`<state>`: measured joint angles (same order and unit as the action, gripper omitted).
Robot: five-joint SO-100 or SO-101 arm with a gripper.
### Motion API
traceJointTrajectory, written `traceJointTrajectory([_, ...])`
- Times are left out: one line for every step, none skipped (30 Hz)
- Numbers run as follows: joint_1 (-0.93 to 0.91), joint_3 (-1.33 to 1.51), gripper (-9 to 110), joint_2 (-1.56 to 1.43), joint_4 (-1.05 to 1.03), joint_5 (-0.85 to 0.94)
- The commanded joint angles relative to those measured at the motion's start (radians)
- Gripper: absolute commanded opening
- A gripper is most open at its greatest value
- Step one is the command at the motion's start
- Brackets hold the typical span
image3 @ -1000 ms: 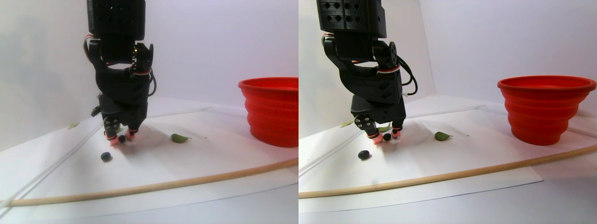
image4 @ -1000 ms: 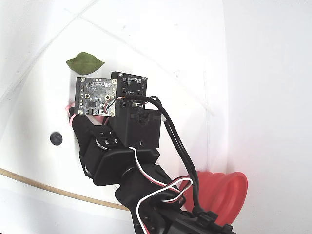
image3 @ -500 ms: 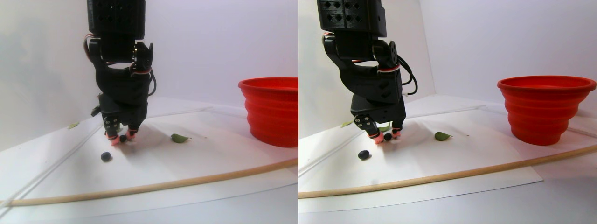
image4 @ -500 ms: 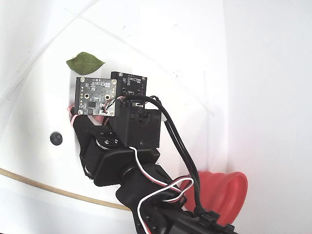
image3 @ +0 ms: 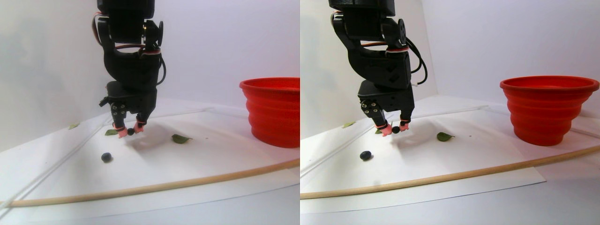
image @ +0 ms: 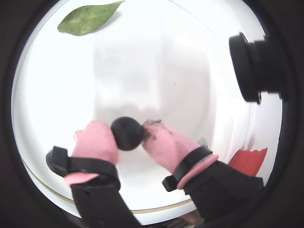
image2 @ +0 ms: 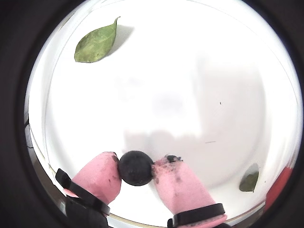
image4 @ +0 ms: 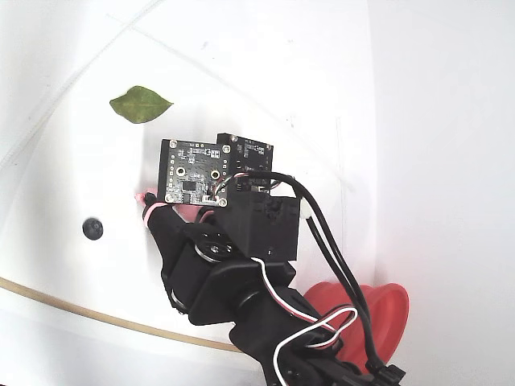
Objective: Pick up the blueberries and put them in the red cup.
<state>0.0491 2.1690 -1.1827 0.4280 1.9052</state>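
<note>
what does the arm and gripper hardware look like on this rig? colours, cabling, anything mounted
The arm is matte black printed plastic, with diamond-shaped vents on the upper housing. The gripper has two fingers capped in soft pink, smudged dark, each banded in black and pink at the base. Red, white and black wires loop along it. Two bare black camera boards sit on the wrist.

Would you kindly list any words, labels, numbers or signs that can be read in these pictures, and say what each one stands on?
None can be read.
The two circuit boards on the arm in the fixed view carry small markings, too small and blurred to read.
The red cup, the blueberry in the gripper, the leaves and the white sheet show no text.
</note>
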Motion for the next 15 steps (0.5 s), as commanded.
traceJointTrajectory([-0.009, 0.012, 12, -0.144, -0.017, 0.000])
traceJointTrajectory([-0.014, 0.020, 12, -0.158, -0.023, 0.000])
traceJointTrajectory([-0.017, 0.028, 12, -0.173, -0.032, 0.000])
traceJointTrajectory([-0.021, 0.035, 12, -0.189, -0.040, 0.000])
traceJointTrajectory([-0.026, 0.046, 12, -0.204, -0.044, 0.002])
traceJointTrajectory([-0.031, 0.052, 12, -0.218, -0.049, 0.000])
traceJointTrajectory([-0.035, 0.060, 12, -0.232, -0.057, 0.000])
traceJointTrajectory([-0.041, 0.066, 12, -0.244, -0.061, 0.002])
traceJointTrajectory([-0.048, 0.071, 12, -0.255, -0.067, 0.003])
traceJointTrajectory([-0.055, 0.075, 12, -0.265, -0.077, 0.005])
traceJointTrajectory([-0.061, 0.080, 12, -0.275, -0.084, 0.008])
traceJointTrajectory([-0.067, 0.084, 12, -0.285, -0.086, 0.008])
traceJointTrajectory([-0.074, 0.089, 12, -0.298, -0.092, 0.009])
traceJointTrajectory([-0.080, 0.094, 12, -0.308, -0.100, 0.011])
traceJointTrajectory([-0.086, 0.100, 12, -0.322, -0.104, 0.012])
